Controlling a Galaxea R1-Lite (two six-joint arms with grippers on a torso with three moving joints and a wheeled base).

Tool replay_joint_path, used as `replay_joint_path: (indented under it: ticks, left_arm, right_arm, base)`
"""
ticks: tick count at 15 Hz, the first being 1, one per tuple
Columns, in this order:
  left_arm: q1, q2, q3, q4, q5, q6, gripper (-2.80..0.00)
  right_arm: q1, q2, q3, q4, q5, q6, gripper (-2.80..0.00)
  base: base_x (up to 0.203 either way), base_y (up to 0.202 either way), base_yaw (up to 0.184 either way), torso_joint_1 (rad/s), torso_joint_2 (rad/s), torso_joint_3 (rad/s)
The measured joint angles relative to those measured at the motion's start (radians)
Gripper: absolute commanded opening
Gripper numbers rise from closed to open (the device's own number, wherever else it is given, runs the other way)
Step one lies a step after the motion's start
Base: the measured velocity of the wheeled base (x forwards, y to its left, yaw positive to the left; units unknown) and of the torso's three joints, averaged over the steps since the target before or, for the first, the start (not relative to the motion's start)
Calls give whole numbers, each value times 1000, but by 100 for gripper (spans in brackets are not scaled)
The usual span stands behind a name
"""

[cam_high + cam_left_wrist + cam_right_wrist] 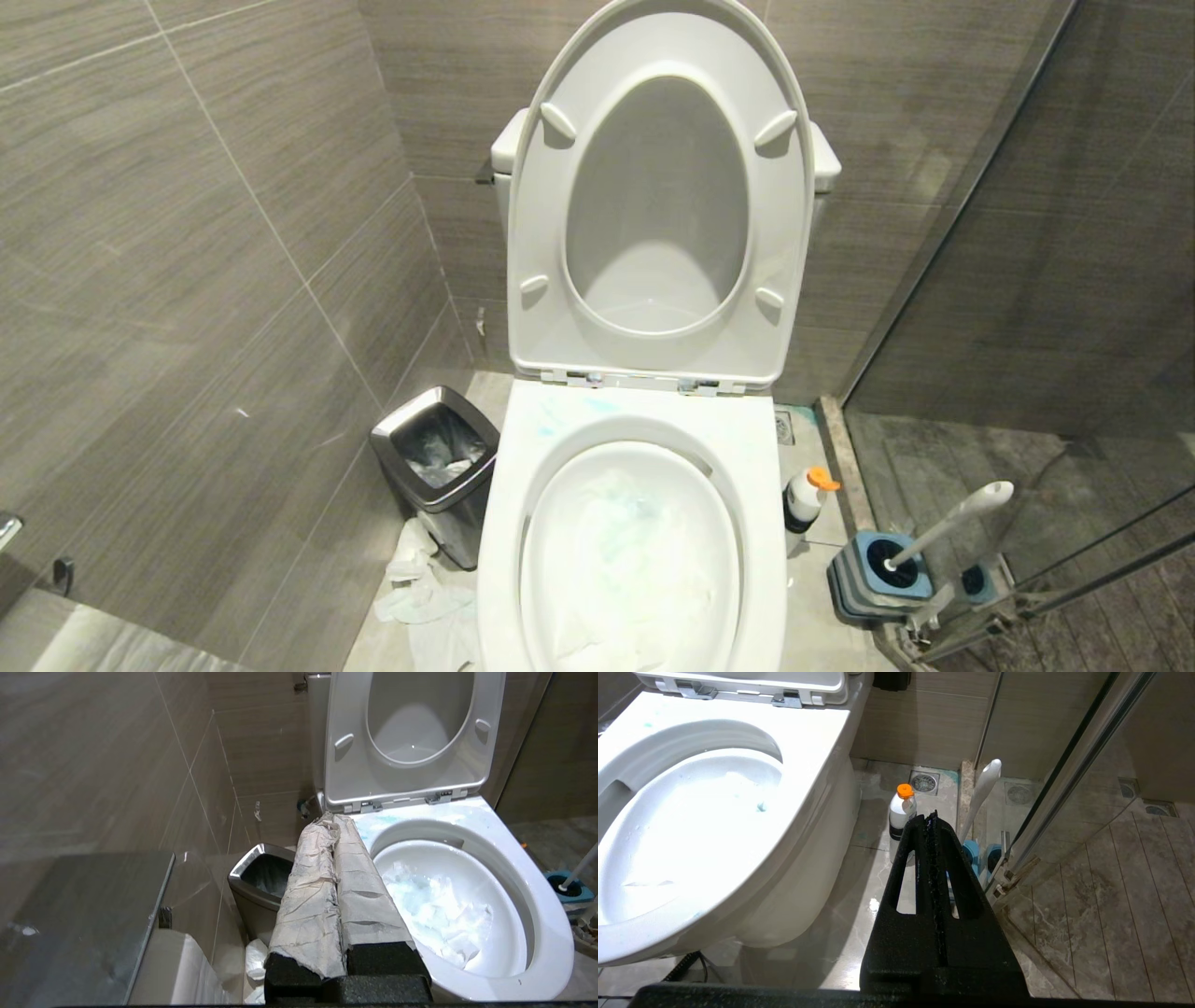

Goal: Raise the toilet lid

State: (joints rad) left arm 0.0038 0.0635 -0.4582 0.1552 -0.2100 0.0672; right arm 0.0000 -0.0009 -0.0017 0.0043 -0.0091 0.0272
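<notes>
Lid [658, 233] upright at upper centre, we withdraw the left gripper [334, 823], closed and empty, clear of the bowl rim [537, 896].

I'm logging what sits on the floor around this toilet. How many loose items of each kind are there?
Trash bin: 1
Cleaner bottle with orange cap: 1
Toilet brush in its holder: 1
Heap of crumpled paper by the bin: 1
Total: 4
</notes>
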Motion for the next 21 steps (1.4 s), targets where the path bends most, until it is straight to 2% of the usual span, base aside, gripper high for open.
replay_joint_path:
  ticks: [7, 11, 17, 21]
  left_arm:
    - [-3, -59, 108, -22, 0, 21, -280]
    - [-3, -61, 191, -142, 4, 34, -280]
    - [-3, -62, 294, -172, 101, 36, -280]
    - [-3, -62, 380, -171, 127, 56, -280]
  right_arm:
    - [0, 0, 0, 0, 0, 0, -280]
    - [0, 0, 0, 0, 0, 0, -280]
    - [0, 0, 0, 0, 0, 0, -280]
    - [0, 0, 0, 0, 0, 0, -280]
  base:
    - [0, 0, 0, 0, 0, 0]
    - [0, 0, 0, 0, 0, 0]
    - [0, 0, 0, 0, 0, 0]
    - [0, 0, 0, 0, 0, 0]
